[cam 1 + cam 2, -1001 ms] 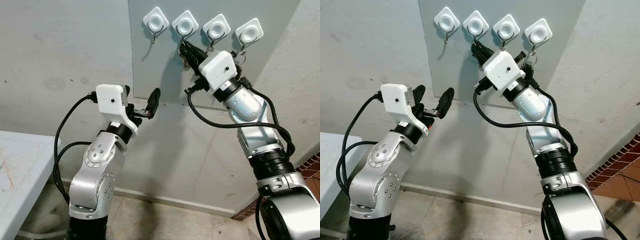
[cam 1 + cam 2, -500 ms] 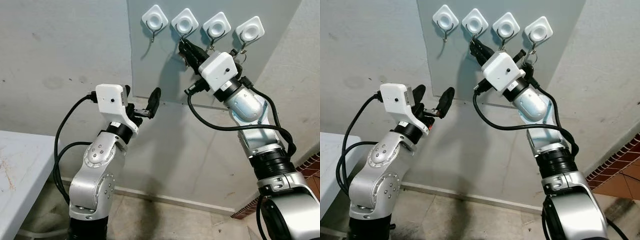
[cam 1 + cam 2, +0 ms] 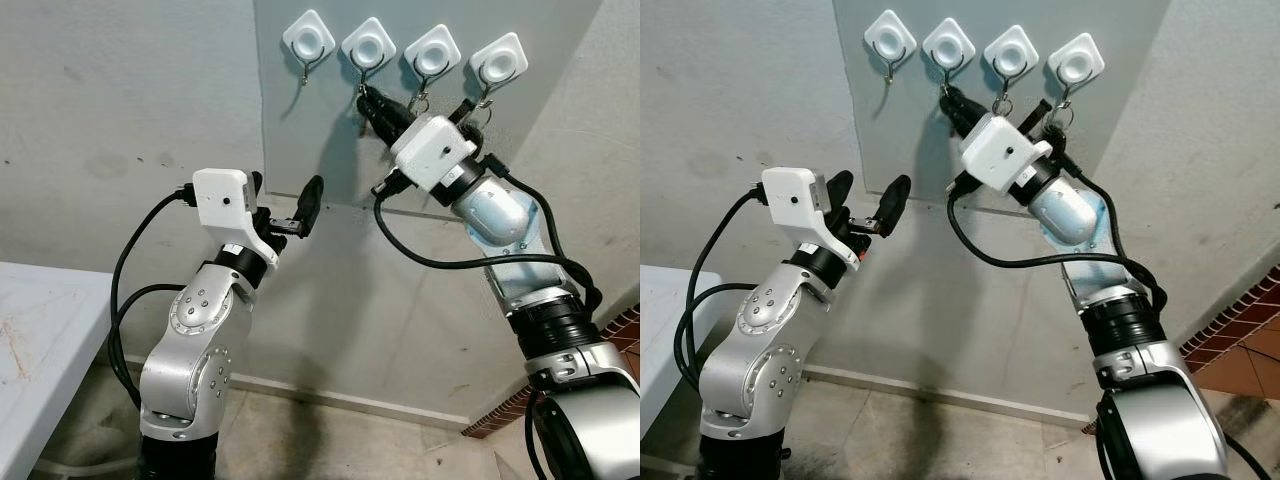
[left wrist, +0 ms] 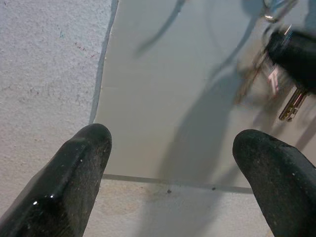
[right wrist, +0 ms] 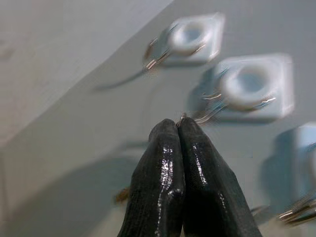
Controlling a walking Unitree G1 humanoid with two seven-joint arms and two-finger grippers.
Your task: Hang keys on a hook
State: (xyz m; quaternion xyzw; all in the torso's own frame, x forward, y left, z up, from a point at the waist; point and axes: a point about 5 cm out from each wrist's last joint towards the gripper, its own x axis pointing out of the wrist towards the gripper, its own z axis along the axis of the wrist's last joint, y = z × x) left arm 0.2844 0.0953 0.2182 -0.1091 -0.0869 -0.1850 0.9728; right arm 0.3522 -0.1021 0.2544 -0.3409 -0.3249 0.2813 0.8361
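At the far left edge lies a corner of a pale desk (image 3: 40, 330), well apart from the work. The left claw (image 3: 285, 208) hovers in front of the wall below the grey panel (image 3: 910, 140), its two black fingers (image 4: 74, 182) spread wide with nothing between them. On the panel a row of four white square hooks is fixed; the leftmost hook (image 3: 307, 38) hangs bare. The right claw (image 3: 368, 100) is raised to the second hook (image 3: 367, 47), its tip just under that hook's metal prong, and in the right wrist view its fingers are pressed tightly together with a thin bit of metal ring at their very tip. The keys (image 4: 291, 106) dangle just below that claw against the panel. The third hook (image 3: 1011, 52) and the fourth hook (image 3: 1076, 62) each carry a small metal ring, beside the right arm's white camera housing (image 3: 995, 150).
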